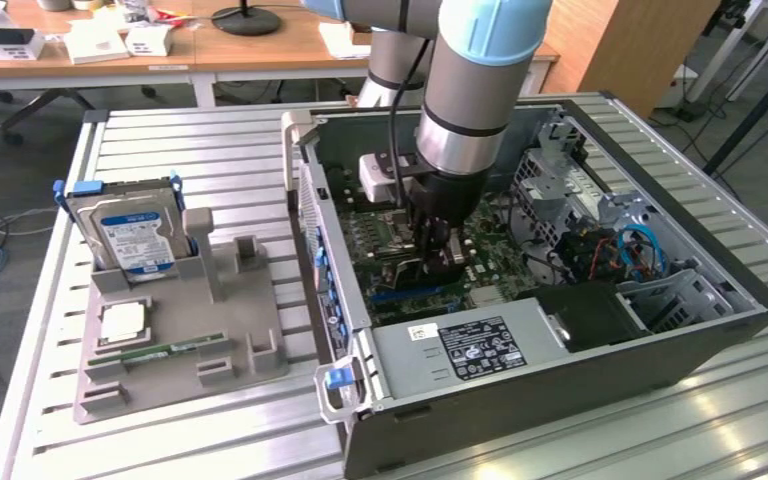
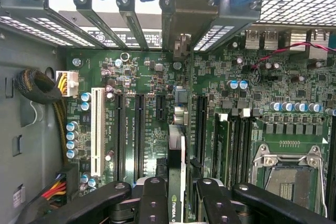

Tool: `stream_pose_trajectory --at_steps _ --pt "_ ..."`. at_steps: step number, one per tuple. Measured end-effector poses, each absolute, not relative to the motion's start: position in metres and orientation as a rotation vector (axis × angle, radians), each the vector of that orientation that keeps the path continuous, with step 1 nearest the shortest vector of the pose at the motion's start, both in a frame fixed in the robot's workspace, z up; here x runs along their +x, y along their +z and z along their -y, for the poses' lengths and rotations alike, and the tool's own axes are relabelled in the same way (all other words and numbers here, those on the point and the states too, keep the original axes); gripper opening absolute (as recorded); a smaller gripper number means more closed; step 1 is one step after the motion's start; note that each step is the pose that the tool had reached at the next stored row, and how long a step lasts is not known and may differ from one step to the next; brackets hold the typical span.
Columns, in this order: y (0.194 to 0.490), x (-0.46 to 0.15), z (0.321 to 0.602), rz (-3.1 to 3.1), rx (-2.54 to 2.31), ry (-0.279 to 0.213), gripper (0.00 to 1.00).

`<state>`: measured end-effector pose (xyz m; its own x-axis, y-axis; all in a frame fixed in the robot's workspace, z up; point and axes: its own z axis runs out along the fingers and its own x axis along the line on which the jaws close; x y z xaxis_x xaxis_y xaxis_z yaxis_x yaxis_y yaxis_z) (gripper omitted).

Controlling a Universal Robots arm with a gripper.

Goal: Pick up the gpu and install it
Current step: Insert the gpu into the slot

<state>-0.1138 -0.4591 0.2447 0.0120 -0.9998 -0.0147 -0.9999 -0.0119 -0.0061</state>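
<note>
My gripper (image 1: 436,252) reaches down inside the open computer case (image 1: 704,260), just over the green motherboard (image 1: 491,235). The gpu (image 2: 176,182) shows edge-on in the wrist view, a thin card with a green logo strip, clamped between my black fingers (image 2: 153,203). It stands upright on the motherboard (image 2: 152,82), between two long black expansion slots (image 2: 139,129). Its metal bracket (image 2: 184,9) reaches the case's rear slot openings. Whether the card's edge sits down in a slot is hidden by the card itself.
A grey holder (image 1: 244,320) on the exterior view's left carries a silver hard drive (image 1: 131,235) with a blue label, a green memory stick (image 1: 157,352) and a small square chip (image 1: 120,320). A power supply (image 1: 478,345) fills the case's near corner. Cables (image 2: 39,90) hang beside the board.
</note>
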Motion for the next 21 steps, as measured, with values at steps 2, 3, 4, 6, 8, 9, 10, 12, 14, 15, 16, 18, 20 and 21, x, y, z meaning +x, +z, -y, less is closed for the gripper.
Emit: stream_pose_trajectory --at_steps 2,3,4,6,8,9,10,12,14,15,16,18,20,21 --pt "0.2446 -0.1137 0.4591 -2.198 -2.225 0.01 0.26" --pt "0.2445 -0.1137 0.4591 -2.197 -2.225 0.01 0.26" --pt "0.244 -0.1138 0.4591 -2.197 -2.225 0.01 0.26" --pt "0.2436 -0.1138 0.4591 -2.196 -2.226 0.01 0.26" --pt "0.2435 -0.1138 0.4591 -2.196 -2.227 0.01 0.26" --pt "0.2435 -0.1138 0.4591 -2.196 -2.227 0.01 0.26" --pt "0.2433 -0.1138 0.4591 -2.195 -2.227 0.01 0.26" --pt "0.2431 -0.1139 0.4592 -2.195 -2.227 0.01 0.26" --pt "0.2424 -0.1139 0.4592 -2.194 -2.228 0.01 0.26" --pt "0.2424 -0.114 0.4592 -2.194 -2.228 0.01 0.26" --pt "0.2423 -0.114 0.4592 -2.194 -2.228 0.01 0.26" --pt "0.2422 -0.114 0.4591 -2.194 -2.228 0.01 0.26" --pt "0.2415 -0.1139 0.4591 -2.194 -2.228 0.01 0.26" --pt "0.2413 -0.1139 0.4591 -2.193 -2.228 0.01 0.26"
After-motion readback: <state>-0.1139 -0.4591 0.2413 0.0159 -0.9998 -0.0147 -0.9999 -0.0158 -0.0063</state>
